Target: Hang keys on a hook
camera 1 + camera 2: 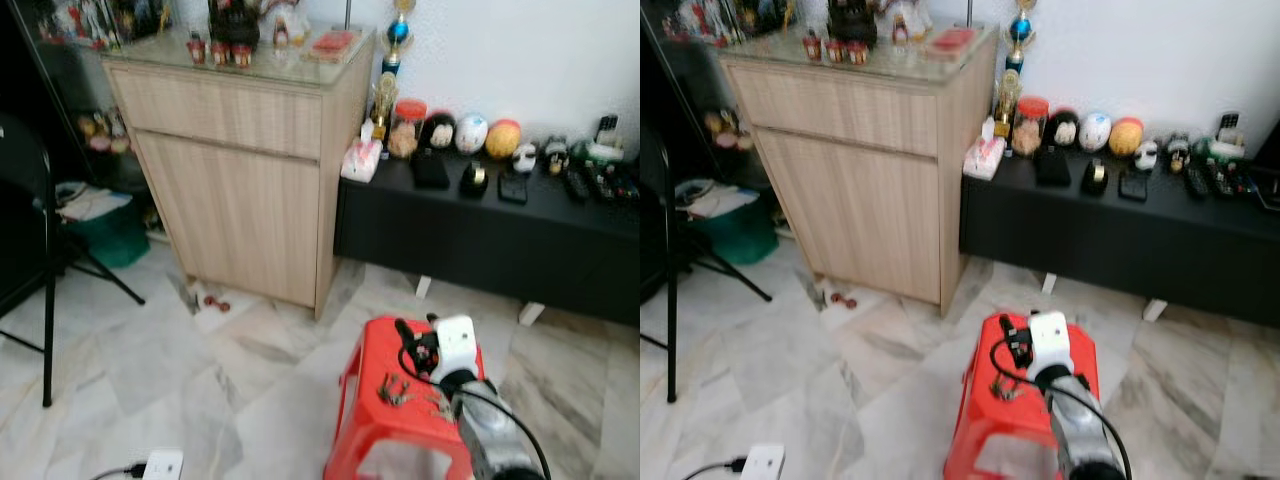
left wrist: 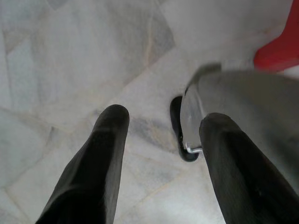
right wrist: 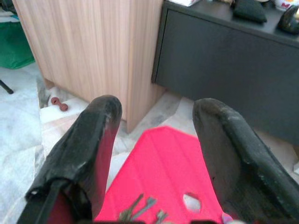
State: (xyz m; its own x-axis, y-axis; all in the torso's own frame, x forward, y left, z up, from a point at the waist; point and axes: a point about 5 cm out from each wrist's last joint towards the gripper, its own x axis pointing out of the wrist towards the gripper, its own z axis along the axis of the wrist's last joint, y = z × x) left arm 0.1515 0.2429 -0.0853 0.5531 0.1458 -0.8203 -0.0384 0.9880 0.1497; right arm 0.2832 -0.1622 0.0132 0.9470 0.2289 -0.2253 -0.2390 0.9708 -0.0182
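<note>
Nearest, the right gripper (image 3: 154, 154) hangs over the red stool (image 1: 372, 420), its jaws wide apart and holding nothing; the keys (image 1: 392, 391) lie loose on the stool's seat just below and between the two fingers (image 3: 81, 154); the left gripper (image 2: 161, 163) points down at the marble floor (image 2: 70, 60) beside the stool, jaws likewise wide and empty; to pick up well I'd say it should come straight down, straddle the bunch and close low on the ring so nothing slips out flat; beyond stands a wooden cabinet (image 1: 240, 170) and a black low table (image 1: 480, 235) crowded with ornaments against the wall; I can't make out any hook from here, so it will need finding
</note>
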